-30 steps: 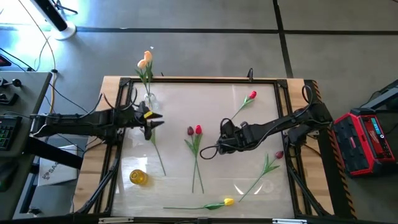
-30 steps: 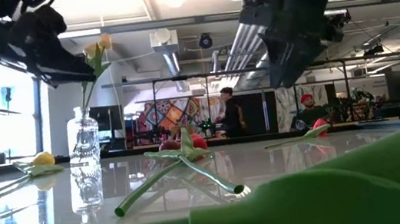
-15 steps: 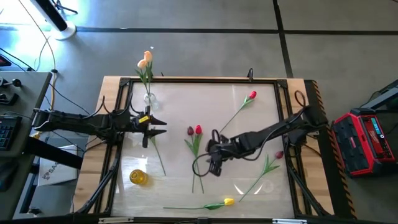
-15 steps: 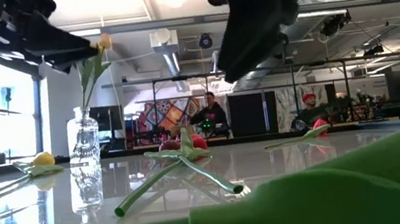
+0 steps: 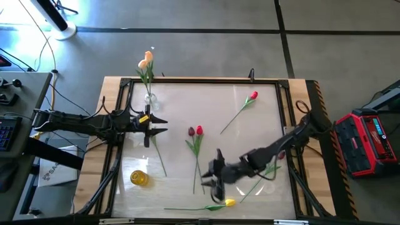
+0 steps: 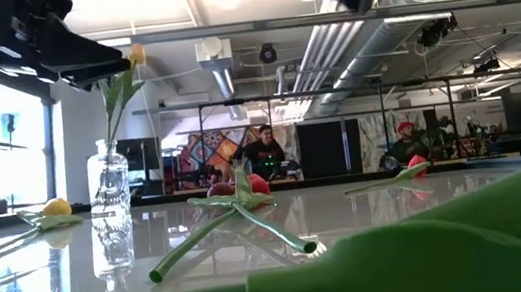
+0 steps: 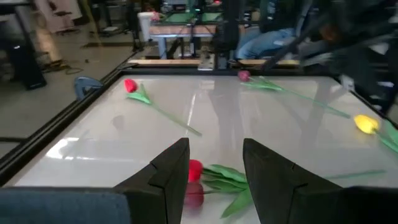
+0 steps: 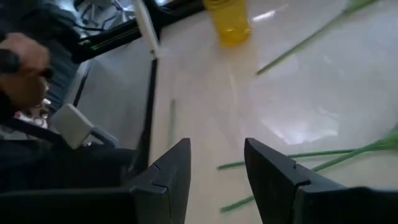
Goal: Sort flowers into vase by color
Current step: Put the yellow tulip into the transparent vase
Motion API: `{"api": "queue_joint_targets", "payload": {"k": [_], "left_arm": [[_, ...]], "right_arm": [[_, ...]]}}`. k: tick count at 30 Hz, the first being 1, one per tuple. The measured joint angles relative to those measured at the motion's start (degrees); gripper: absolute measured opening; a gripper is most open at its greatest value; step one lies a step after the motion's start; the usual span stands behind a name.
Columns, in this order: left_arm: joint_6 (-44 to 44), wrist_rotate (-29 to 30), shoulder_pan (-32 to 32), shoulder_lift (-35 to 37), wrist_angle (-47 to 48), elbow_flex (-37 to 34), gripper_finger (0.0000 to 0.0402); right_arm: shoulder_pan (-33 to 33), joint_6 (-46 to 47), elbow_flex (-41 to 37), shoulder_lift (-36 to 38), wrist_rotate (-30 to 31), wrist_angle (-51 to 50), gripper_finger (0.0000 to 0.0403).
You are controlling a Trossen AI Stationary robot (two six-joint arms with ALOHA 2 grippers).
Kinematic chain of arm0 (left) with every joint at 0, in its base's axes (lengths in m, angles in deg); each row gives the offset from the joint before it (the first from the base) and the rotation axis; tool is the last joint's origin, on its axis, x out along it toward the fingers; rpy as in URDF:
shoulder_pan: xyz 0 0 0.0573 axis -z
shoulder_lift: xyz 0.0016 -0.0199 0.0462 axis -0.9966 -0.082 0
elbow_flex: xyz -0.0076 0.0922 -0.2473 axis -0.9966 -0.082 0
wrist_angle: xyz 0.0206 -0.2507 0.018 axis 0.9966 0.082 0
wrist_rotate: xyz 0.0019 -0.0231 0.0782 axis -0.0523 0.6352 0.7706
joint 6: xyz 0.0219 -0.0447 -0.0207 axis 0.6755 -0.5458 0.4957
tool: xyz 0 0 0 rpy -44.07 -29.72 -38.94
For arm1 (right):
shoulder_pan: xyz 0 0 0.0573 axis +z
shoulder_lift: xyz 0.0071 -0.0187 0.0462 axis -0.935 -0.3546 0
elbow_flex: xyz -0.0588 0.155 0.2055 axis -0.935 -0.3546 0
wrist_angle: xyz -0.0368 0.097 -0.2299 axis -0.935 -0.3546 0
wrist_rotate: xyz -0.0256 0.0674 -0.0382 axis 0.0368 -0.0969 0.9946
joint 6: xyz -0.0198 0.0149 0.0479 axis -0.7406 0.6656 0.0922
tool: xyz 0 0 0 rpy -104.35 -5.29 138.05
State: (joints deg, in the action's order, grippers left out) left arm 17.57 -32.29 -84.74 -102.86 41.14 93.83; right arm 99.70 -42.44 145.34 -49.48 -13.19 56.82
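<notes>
The right end effector [image 5: 215,182] is found well above the near part of the worktop [image 5: 250,134], fingers spread and empty, as the right wrist view confirms. It hangs near the yellow tulip [image 5: 229,202] lying along the near edge, with bare green stems [image 8: 298,163] visible ahead of its fingers.

The left end effector [image 5: 156,124] is held at the left side of the worktop, near the clear glass vase [image 5: 150,98], its fingers spread with nothing between them. That vase already carries two peach tulips [image 5: 145,60].

A yellow vase [image 5: 139,177] stands at the near left, with no flower seen in it. A red and a maroon tulip lie crossed at mid-worktop, a red tulip [image 5: 252,96] lies far right, and a maroon tulip [image 5: 279,155] lies at the right edge.

The step in hand is judged to be the approach to a pick of the yellow tulip. The next move calls for the fingers to be lowered astride the thin stem, not the head, and pressed together before any lift towards the yellow vase. Whether the fingers are aligned over the stem cannot be told.
</notes>
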Motion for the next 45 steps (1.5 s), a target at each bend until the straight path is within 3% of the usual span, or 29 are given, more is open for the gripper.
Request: {"api": "queue_joint_targets", "payload": {"k": [18,23,30,36,41,45], "left_arm": [[-3.33,0.21,4.01,-0.01,0.16,0.0,0.014],[-4.03,4.02,4.57,-0.02,0.17,0.0,0.014],[-6.36,4.77,5.71,-0.96,0.15,0.02,0.014],[-6.94,8.69,6.38,-3.07,-0.05,0.02,0.014],[-7.49,10.73,6.38,-5.4,-2.42,0.02,0.014],[-8.87,10.78,6.38,-6.44,-2.6,0.02,0.014]], "right_arm": [[15.68,-1.94,0.0,-9.05,12.36,-0.45,0.0152],[16.26,-2.91,0.0,-10.3,11.88,-2.12,0.0178],[16.63,-0.56,0.0,-10.51,5.34,-11.15,0.0226],[16.58,-1.0,0.0,-10.51,3.33,-11.4,0.0209],[16.4,-4.68,0.02,-10.54,6.99,-12.75,0.0192],[15.44,-6.99,0.05,-11.72,6.61,-8.09,0.019]]}}
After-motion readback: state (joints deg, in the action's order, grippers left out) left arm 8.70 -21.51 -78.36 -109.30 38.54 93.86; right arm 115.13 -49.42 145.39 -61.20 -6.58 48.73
